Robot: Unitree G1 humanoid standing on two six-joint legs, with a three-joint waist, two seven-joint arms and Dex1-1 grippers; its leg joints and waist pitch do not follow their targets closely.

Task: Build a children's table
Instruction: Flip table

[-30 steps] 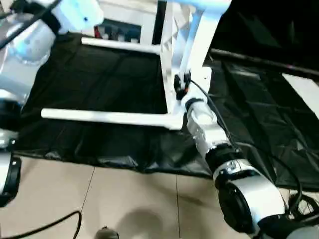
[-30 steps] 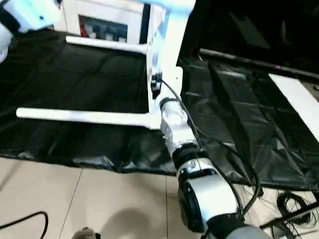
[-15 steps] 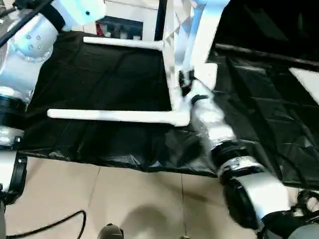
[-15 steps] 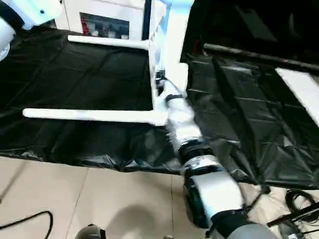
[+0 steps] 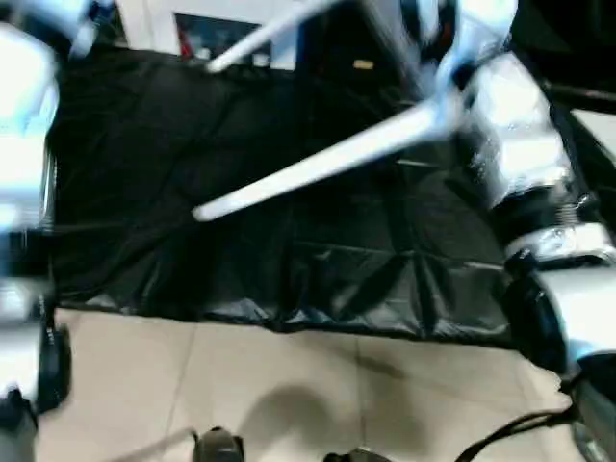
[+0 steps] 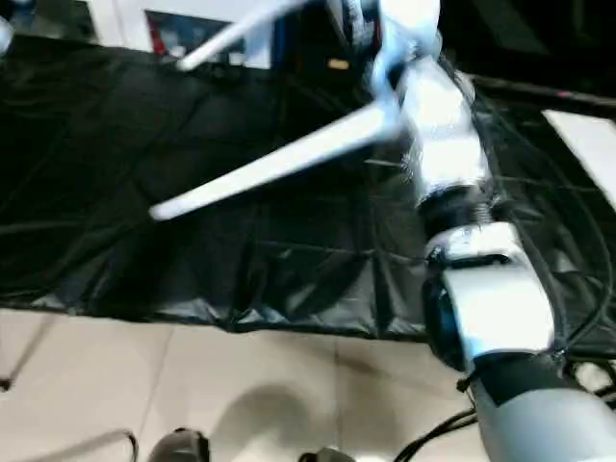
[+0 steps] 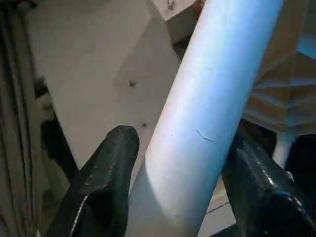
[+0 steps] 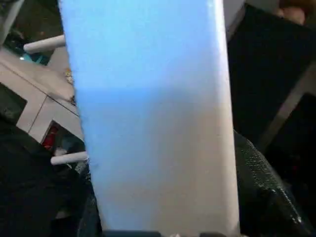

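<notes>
Apparently the children's table (image 5: 327,159) is lifted clear of the black-draped table (image 5: 144,192) for turning, a leg (image 7: 207,113) pinched between left gripper (image 7: 177,197) fingers and another white part clamped by the right gripper (image 8: 163,217)

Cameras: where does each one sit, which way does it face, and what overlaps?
Left eye view: on the head, facing forward and down at the children's table over the black-draped table; right forearm shows.
Right eye view: same head, a little to the side; same scene.
Left wrist view: looks along the left pincer, its fingers either side of a leg.
Right wrist view: looks along the right pincer at a broad white panel.
Shared: both eyes show the leg.
</notes>
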